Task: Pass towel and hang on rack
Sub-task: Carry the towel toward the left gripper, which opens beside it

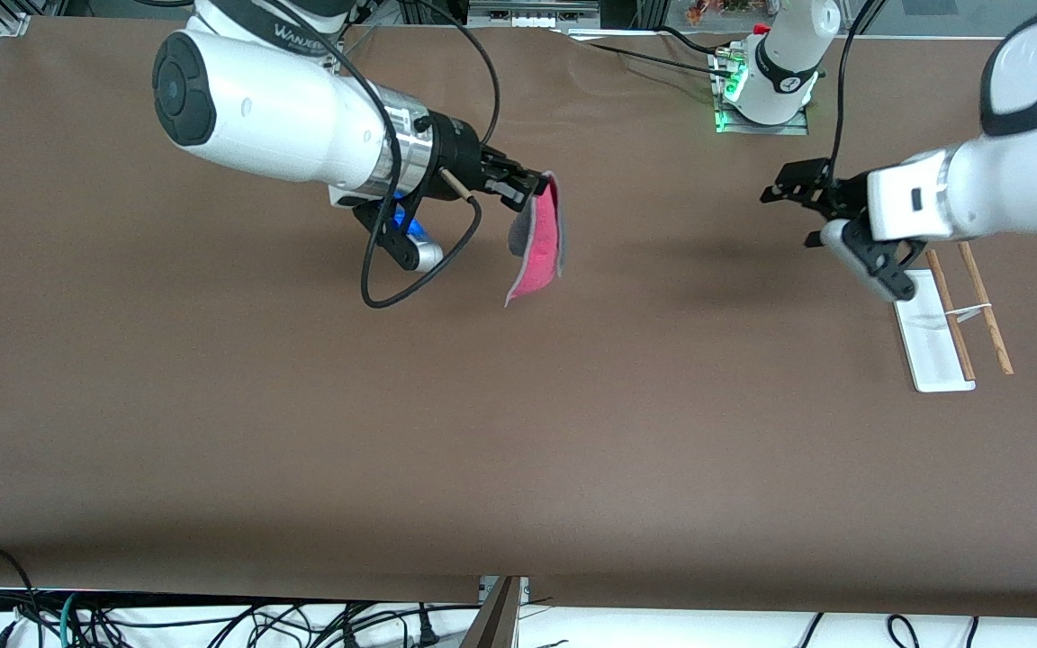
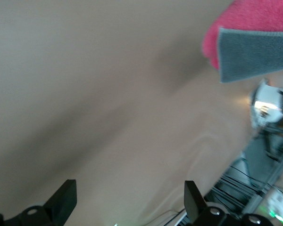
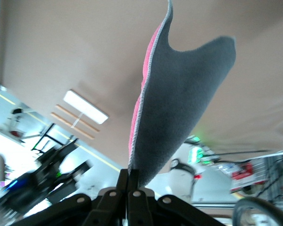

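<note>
The towel (image 1: 538,252), pink-red on one face and dark grey on the other, hangs in the air from one edge. My right gripper (image 1: 536,184) is shut on that edge, over the table toward the right arm's end. In the right wrist view the towel (image 3: 179,103) droops away from the pinched jaws of the right gripper (image 3: 128,181). My left gripper (image 1: 789,216) is open and holds nothing, hovering beside the rack (image 1: 928,346) and apart from the towel. From the left wrist, the towel (image 2: 254,42) shows well off from the wide-spread left gripper (image 2: 129,202).
The rack's white base and two wooden rods (image 1: 987,306) lie toward the left arm's end of the table; the rack (image 3: 85,107) also shows in the right wrist view. A robot base with green lights (image 1: 766,90) stands at the table's edge farthest from the front camera. Brown tabletop (image 1: 662,450) spreads between the arms.
</note>
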